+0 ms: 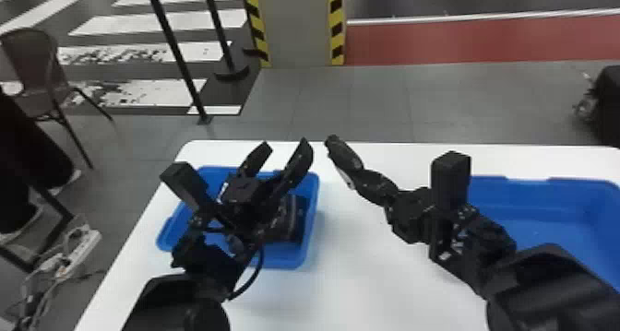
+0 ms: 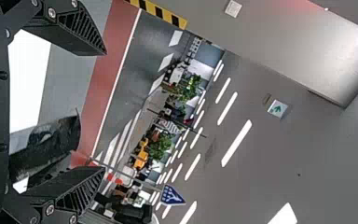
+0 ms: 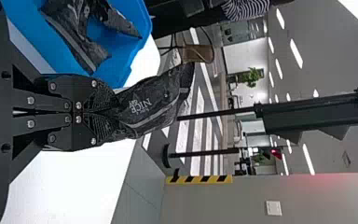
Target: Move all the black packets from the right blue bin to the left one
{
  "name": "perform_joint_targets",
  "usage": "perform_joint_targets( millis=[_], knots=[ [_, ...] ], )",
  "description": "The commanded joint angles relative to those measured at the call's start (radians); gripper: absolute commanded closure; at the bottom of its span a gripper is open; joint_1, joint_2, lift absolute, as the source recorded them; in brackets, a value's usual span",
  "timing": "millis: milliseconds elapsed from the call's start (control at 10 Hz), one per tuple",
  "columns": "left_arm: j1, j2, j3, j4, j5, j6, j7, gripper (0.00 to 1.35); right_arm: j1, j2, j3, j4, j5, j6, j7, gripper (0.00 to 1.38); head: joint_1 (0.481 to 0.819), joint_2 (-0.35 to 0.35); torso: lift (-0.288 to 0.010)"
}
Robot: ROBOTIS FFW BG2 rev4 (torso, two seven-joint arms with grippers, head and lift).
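Note:
My left gripper [image 1: 284,145] stands open above the left blue bin [image 1: 315,187], its two fingers spread. In that bin lie black packets [image 1: 294,219], partly hidden by the left arm. Between the two bins, above the table, my right gripper [image 1: 365,174] is shut on a black packet [image 1: 342,156]. The right wrist view has the right gripper [image 3: 115,112] pinching one end of this packet [image 3: 151,105], near more packets [image 3: 77,30] in the left bin [image 3: 123,77]. From the left wrist, the left gripper [image 2: 104,111] is open, with a dark shiny shape [image 2: 46,144] beyond it.
The right blue bin [image 1: 530,208] is at the table's right side, partly behind the right arm. Both bins stand on a white table [image 1: 355,261]. A chair [image 1: 34,72] and a power strip with cables [image 1: 76,251] are on the floor to the left.

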State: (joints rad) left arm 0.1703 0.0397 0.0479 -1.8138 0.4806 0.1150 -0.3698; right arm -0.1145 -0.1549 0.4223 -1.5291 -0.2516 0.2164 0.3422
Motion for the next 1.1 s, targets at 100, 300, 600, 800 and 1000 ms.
perform_joint_targets(
  millis=[100,300,600,800,1000],
  knots=[
    [-0.003,-0.001,-0.003,-0.004,-0.022,0.079,0.003,0.15,-0.03,0.0,0.075,0.014,-0.038,-0.008,-0.008,1.17,0.695,0.213,-0.11],
    [-0.011,-0.003,-0.002,-0.004,-0.046,0.121,0.015,0.15,-0.05,0.0,0.11,0.018,-0.058,-0.01,-0.017,1.17,0.695,0.227,-0.11],
    [-0.008,-0.014,-0.002,-0.004,-0.062,0.106,0.054,0.15,-0.06,0.0,0.153,0.026,-0.084,-0.01,-0.022,1.17,0.695,0.252,-0.11],
    [-0.003,-0.021,-0.002,-0.004,-0.071,0.071,0.075,0.5,-0.062,0.0,0.165,0.028,-0.092,-0.01,-0.022,1.17,0.695,0.269,-0.11],
    [-0.003,-0.02,-0.002,-0.018,-0.063,0.111,0.075,1.21,-0.065,0.002,0.165,0.033,-0.101,-0.025,-0.025,1.17,0.695,0.279,-0.11]
  ],
)
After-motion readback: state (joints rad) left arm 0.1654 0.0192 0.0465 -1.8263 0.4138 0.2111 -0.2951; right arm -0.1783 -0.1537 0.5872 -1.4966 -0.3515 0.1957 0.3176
